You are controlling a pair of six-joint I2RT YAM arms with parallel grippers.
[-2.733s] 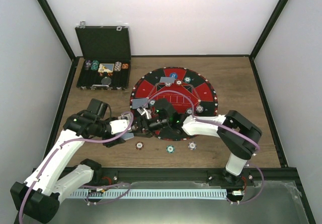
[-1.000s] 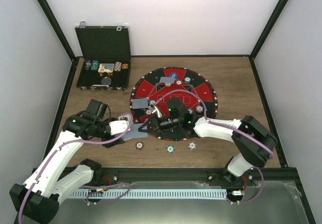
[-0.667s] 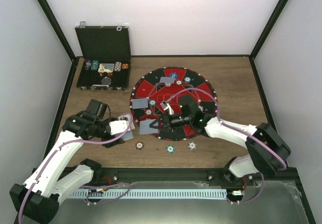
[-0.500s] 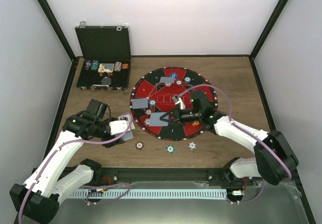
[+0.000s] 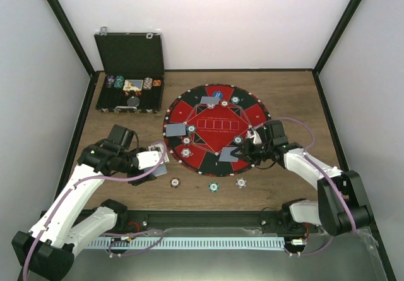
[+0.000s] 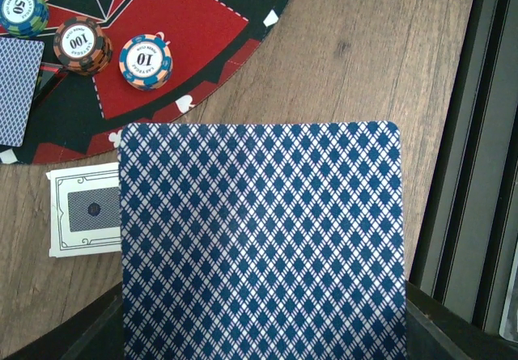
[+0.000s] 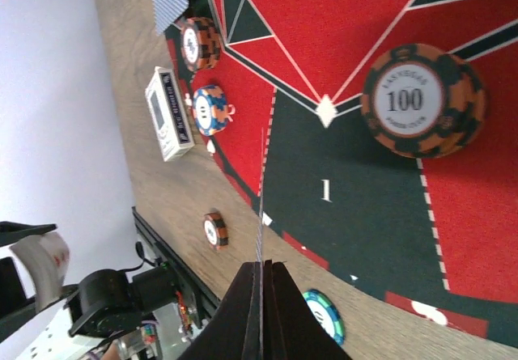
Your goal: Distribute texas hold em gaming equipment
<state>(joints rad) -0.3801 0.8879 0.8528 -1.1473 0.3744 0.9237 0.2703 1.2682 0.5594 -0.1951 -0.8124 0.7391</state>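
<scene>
Pinching an edge-on card (image 7: pixel 260 210) in the right gripper (image 7: pixel 261 268) over the round mat's (image 5: pixel 189 112) near rim — clamping a blue-backed card (image 6: pixel 259 239) in the left gripper (image 5: pixel 158 161) beside its left edge.

Left wrist view, lower half: I see a blue diamond-backed card (image 6: pixel 259 239) held flat, back up, in the left gripper (image 5: pixel 158 165). A white-faced deck (image 6: pixel 83 209) lies on the wooden table (image 6: pixel 364 61) at mid-left, partly hidden by that card. At upper left, a 50 chip (image 6: pixel 23 8), a 100 chip (image 6: pixel 81 44) and a 10 chip (image 6: pixel 146 61) sit in a row on the mat (image 6: pixel 202 20). Right wrist view, centre: a second card (image 7: pixel 260 206), seen edge-on, is pinched in the right gripper (image 7: pixel 261 273). Overhead, lower centre, a row on the table: left chip (image 5: pixel 175 182), middle chip (image 5: pixel 214 185), right chip (image 5: pixel 241 182).
</scene>
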